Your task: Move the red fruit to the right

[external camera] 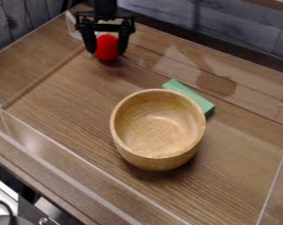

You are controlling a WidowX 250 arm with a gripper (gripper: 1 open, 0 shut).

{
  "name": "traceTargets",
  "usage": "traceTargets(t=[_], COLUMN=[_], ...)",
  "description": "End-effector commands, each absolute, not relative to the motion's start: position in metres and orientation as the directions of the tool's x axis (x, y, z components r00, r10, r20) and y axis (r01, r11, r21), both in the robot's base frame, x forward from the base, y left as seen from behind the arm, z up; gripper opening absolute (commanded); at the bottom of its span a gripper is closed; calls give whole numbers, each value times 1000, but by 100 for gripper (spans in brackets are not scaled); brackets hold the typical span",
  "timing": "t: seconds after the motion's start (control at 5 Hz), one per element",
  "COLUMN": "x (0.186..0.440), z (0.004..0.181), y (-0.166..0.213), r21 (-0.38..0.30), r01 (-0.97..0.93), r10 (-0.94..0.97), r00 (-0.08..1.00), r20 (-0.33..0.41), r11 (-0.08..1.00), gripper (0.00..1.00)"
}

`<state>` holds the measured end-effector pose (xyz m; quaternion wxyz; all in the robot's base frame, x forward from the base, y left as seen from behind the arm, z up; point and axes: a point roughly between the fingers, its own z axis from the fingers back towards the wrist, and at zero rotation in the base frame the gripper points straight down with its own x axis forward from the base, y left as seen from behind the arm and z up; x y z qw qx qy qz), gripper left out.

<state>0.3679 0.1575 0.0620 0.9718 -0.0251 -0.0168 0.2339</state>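
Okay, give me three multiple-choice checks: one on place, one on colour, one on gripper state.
1. Where is the wooden bowl?
A) in a table corner
B) nearer the camera than the red fruit
C) behind the red fruit

2. What colour is the small block by the bowl?
A) green
B) yellow
C) blue

3. How does the gripper stand?
A) inside the bowl
B) over the block
C) at the red fruit

1 B: the wooden bowl sits lower in view than the red fruit.
2 A: the block looks green.
3 C: the gripper overlaps the fruit.
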Motion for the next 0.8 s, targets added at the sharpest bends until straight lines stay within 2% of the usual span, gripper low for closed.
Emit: traceTargets(t=[0.0,0.2,0.6], x=[372,371,371], z=[106,114,115], y=[158,150,146], r21=[-78,-92,-112], r01=[-448,-475,-519], r10=[455,484,531], r00=[880,862,830], r20=[137,151,171], r11=[891,875,848], gripper=[100,100,100])
